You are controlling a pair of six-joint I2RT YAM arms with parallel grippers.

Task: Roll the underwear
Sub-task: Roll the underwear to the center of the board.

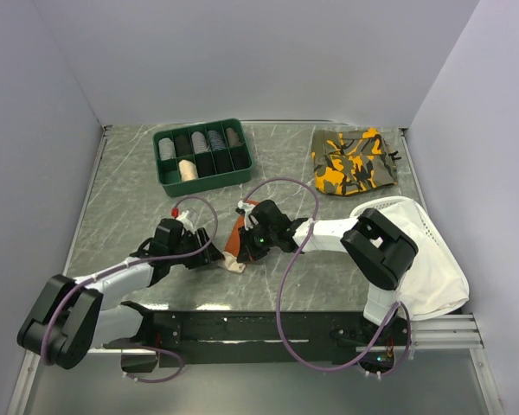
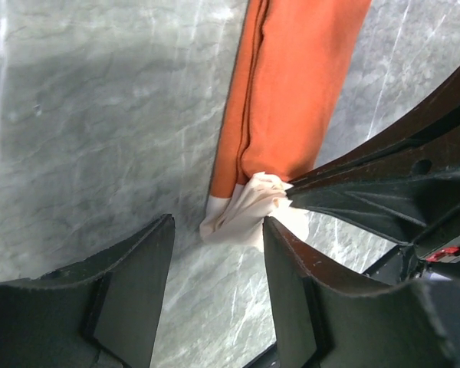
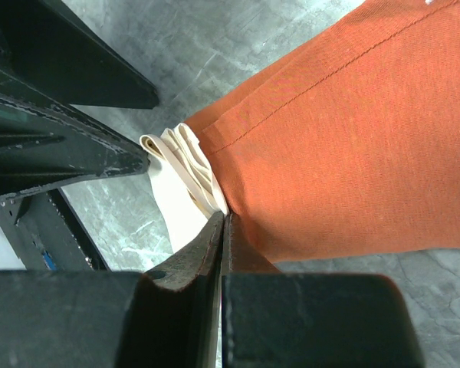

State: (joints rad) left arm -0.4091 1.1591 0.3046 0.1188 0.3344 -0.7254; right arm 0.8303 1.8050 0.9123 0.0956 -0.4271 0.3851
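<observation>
The underwear (image 1: 233,245) lies as a folded rust-orange strip at the table's middle, its cream waistband end (image 1: 235,264) towards me. In the left wrist view the orange strip (image 2: 291,92) runs up from the bunched cream end (image 2: 245,215). My left gripper (image 2: 218,230) is open and empty, its fingers (image 2: 130,291) just short of the cream end and apart from it. My right gripper (image 3: 224,218) is shut on the underwear (image 3: 353,138) where the cream folds (image 3: 188,161) meet the orange. It reaches in from the right in the left wrist view (image 2: 291,195).
A green tray (image 1: 242,170) of rolled items stands at the back left. An orange-and-olive camouflage garment (image 1: 355,160) lies at the back right. A large white cloth (image 1: 432,268) lies at the right edge beneath the right arm. Purple cables loop over both arms.
</observation>
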